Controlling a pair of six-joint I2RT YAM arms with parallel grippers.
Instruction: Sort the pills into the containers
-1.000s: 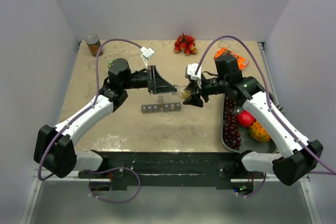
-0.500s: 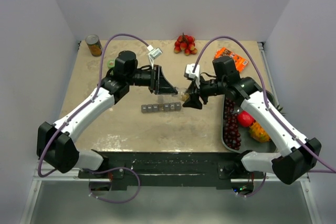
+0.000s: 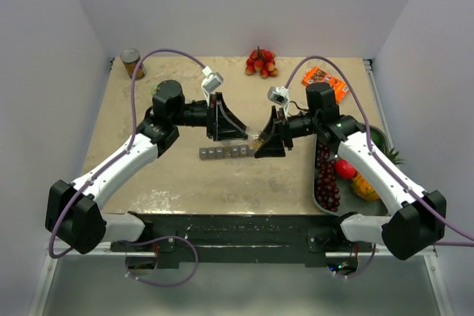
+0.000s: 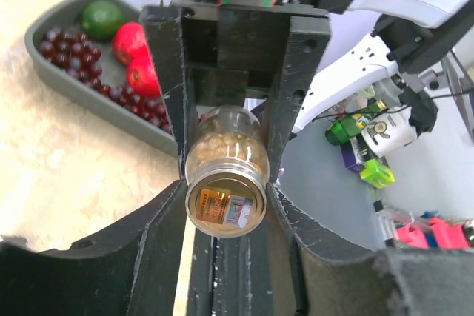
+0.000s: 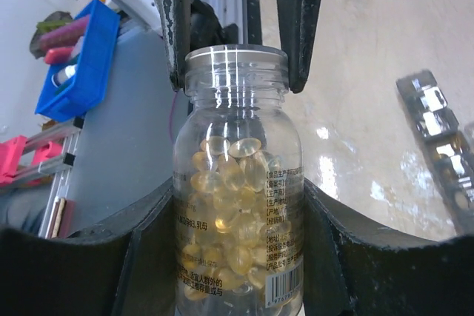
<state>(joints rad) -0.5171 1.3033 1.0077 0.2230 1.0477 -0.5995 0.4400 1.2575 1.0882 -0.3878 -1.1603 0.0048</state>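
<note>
A clear pill bottle point(image 3: 257, 140) full of yellow capsules hangs above the table between both grippers. My right gripper point(image 3: 262, 147) is shut on its body point(image 5: 237, 183). My left gripper point(image 3: 246, 136) faces it, and its fingers point(image 5: 169, 12) stand on both sides of the cap. A clear cap shows. In the left wrist view the bottle's mouth point(image 4: 226, 201) points at the camera, between my left gripper's point(image 4: 226, 216) own fingers. The grey pill-organiser strip point(image 3: 227, 152) lies on the table just below and left of the bottle. It also shows in the right wrist view point(image 5: 437, 135).
A grey tray point(image 3: 317, 192) with dark grapes and red fruit lies at the right, also in the left wrist view point(image 4: 96, 101). An orange packet point(image 3: 326, 81), a red fruit cluster point(image 3: 261, 63) and a tin can point(image 3: 132, 63) stand at the back.
The two grippers have come together over the organiser. The right gripper has turned the bottle towards the left gripper, whose fingers now stand on both sides of the cap.
</note>
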